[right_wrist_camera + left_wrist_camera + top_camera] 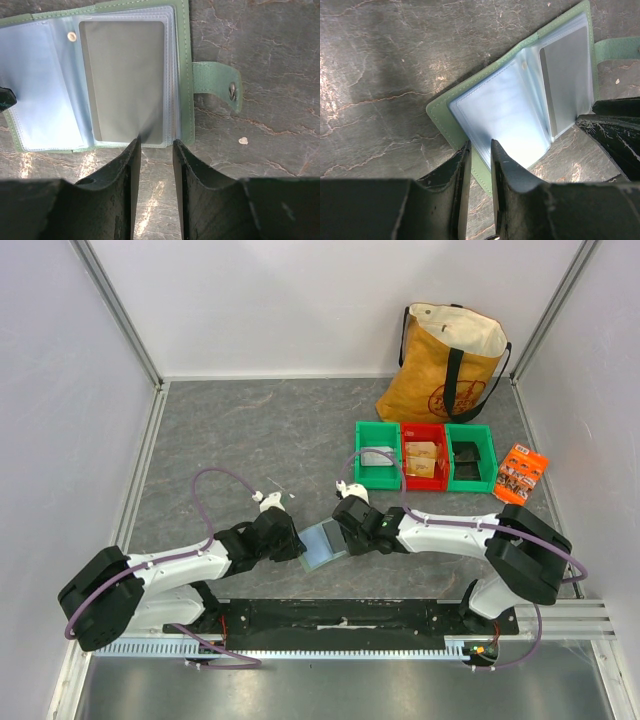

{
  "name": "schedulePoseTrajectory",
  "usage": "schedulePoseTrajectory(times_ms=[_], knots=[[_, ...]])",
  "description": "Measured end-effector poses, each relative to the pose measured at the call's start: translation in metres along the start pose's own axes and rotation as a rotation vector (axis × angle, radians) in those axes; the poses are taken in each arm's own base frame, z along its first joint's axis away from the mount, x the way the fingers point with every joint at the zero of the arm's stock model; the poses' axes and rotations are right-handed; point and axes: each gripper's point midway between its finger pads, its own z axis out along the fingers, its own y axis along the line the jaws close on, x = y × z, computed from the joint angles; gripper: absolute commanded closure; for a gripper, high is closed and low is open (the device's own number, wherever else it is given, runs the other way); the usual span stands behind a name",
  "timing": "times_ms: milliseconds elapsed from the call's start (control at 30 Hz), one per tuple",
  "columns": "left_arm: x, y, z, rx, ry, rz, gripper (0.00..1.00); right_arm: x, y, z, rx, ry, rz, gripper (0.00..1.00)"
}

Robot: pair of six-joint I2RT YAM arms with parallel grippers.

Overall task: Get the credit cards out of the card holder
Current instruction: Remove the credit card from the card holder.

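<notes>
On tabletop (250, 430) between your arms | card holder (322, 543) lies open | greyish credit card (125, 80) in clear sleeve | left claw (479, 150) slightly apart over cover edge | right claw (153, 147) slightly apart at card's edge

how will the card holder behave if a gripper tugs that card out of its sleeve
The clear sleeves look thin and glossy, so they will probably flex and buckle. The card holder looks thin and light, lying open on the table, so it may slide or lift with the card unless pinned.
</notes>
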Motion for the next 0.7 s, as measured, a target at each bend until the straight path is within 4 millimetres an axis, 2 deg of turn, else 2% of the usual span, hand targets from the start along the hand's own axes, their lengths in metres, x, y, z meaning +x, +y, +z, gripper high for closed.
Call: schedulePoseTrajectory(times_ms=[367, 433, 500, 700], knots=[[0.0001, -0.0001, 0.0000, 0.000, 0.001, 0.000, 0.72, -0.0004, 0.0064, 0.0043, -0.020, 0.010, 0.011, 0.62], [0.0002, 0.0001, 0.0000, 0.000, 0.001, 0.000, 0.72, -0.0010, 0.0062, 0.0045, -0.022, 0.011, 0.015, 0.66], [0.0002, 0.0001, 0.0000, 0.000, 0.001, 0.000, 0.72, -0.0014, 0.0065, 0.0046, -0.026, 0.012, 0.019, 0.75], [0.0003, -0.0004, 0.0003, 0.002, 0.001, 0.000, 0.72, -0.0024, 0.0099, 0.0049, -0.049, 0.012, 0.021, 0.86]])
